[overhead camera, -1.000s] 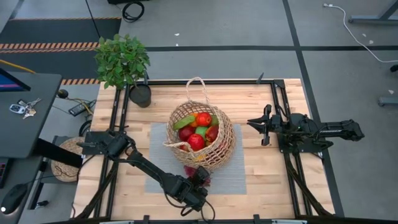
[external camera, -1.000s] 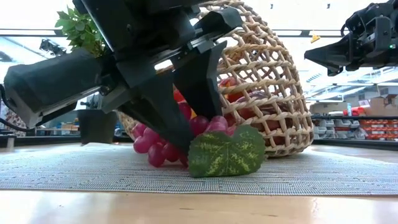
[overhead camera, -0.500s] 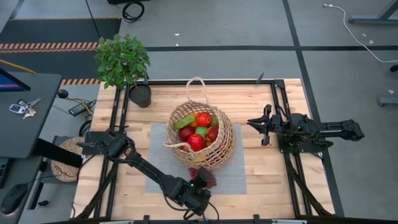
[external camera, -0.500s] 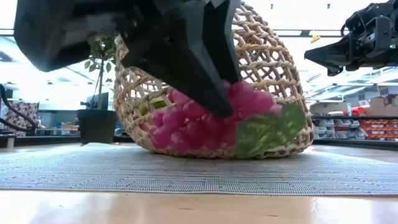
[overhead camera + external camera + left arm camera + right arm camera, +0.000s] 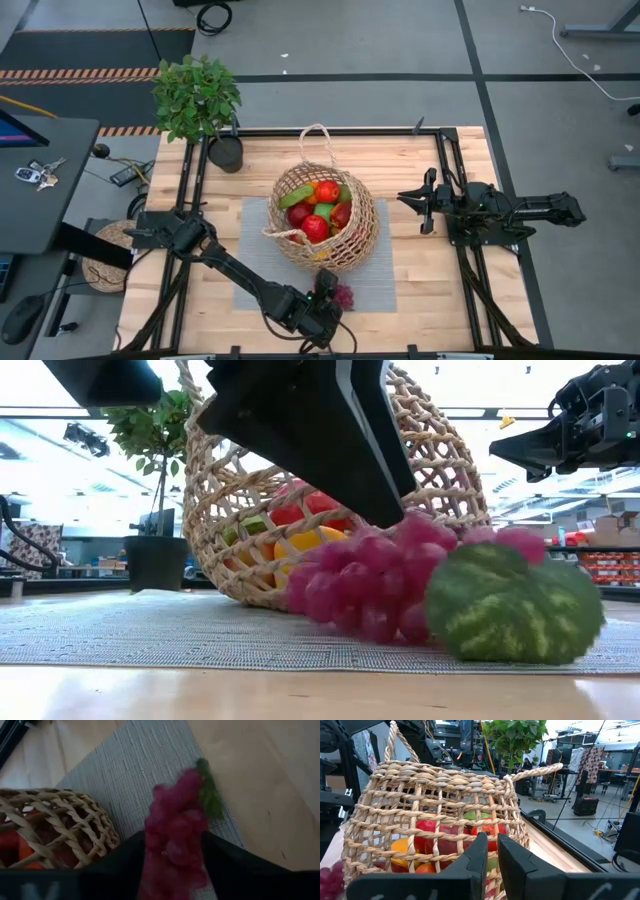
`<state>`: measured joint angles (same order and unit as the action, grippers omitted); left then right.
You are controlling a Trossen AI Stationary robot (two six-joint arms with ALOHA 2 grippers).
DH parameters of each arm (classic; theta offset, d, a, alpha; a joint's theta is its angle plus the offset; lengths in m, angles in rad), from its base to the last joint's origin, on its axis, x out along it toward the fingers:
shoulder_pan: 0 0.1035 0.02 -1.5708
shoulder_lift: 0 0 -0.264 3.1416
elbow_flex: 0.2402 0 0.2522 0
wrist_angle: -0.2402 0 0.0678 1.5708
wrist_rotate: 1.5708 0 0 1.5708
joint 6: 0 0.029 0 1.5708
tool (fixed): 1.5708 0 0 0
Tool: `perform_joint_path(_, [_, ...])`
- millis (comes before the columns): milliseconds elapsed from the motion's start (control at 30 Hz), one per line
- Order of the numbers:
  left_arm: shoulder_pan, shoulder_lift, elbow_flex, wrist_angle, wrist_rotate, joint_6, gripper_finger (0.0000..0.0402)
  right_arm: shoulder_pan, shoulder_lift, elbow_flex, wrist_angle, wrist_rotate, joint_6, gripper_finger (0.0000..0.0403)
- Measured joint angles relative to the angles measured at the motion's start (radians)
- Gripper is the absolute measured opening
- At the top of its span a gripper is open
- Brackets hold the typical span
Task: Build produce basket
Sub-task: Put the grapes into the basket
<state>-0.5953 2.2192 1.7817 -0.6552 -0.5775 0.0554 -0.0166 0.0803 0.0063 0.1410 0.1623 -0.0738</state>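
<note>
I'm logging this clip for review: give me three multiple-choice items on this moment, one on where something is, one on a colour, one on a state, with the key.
1. Where are the grapes?
A. inside the basket
B. on the grey mat, near the basket's front side
C. beside the potted plant

2. What colour is the grape bunch?
A. purple-pink
B. yellow
C. white

3. What is the left gripper doing?
A. parked open at the table's far edge
B. open over the grapes
C. gripping the basket's handle

Key:
1 B: the high view shows the bunch on the mat, outside the basket.
2 A: the low view shows purple-pink berries with a green leaf.
3 B: the left wrist view shows the bunch between the open dark fingers; the right gripper waits at the right side.
</note>
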Motion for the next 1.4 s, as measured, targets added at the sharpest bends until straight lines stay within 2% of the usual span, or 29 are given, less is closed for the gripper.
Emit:
perform_joint_path(233, [0.01, 0.0, -0.001, 0.001, 0.011, -0.051, 0.0269, 0.0, 0.0, 0.0, 0.0, 0.0, 0.0, 0.005])
perform_joint_path(333, [0.034, 0.0, -0.019, 0.013, 0.064, -0.042, 0.0284, 0.0, 0.0, 0.0, 0.0, 0.0, 0.0, 0.005])
perform_joint_path(533, [0.078, -0.003, -0.072, 0.026, 0.177, 0.095, 0.0283, 0.0, 0.0, 0.0, 0.0, 0.0, 0.0, 0.005])
perform_joint_path(667, [0.112, -0.007, -0.08, 0.029, 0.249, 0.098, 0.0276, 0.0, 0.0, 0.0, 0.0, 0.0, 0.0, 0.005])
perform_joint_path(867, [0.133, -0.009, -0.08, 0.035, 0.422, 0.095, 0.0275, 0.0, 0.0, 0.0, 0.0, 0.0, 0.0, 0.005])
perform_joint_path(967, [0.13, -0.007, -0.082, 0.041, 0.495, 0.148, 0.0274, 0.0, 0.0, 0.0, 0.0, 0.0, 0.0, 0.005])
perform_joint_path(1033, [0.118, -0.005, -0.083, 0.056, 0.493, 0.193, 0.0274, 0.0, 0.0, 0.0, 0.0, 0.0, 0.0, 0.005])
perform_joint_path(1133, [0.104, -0.001, -0.085, 0.067, 0.436, 0.237, 0.0274, 0.0, 0.0, 0.0, 0.0, 0.0, 0.0, 0.005])
perform_joint_path(1400, [0.101, -0.001, -0.085, 0.054, 0.402, 0.243, 0.0271, 0.0, 0.0, 0.0, 0.0, 0.0, 0.0, 0.005])
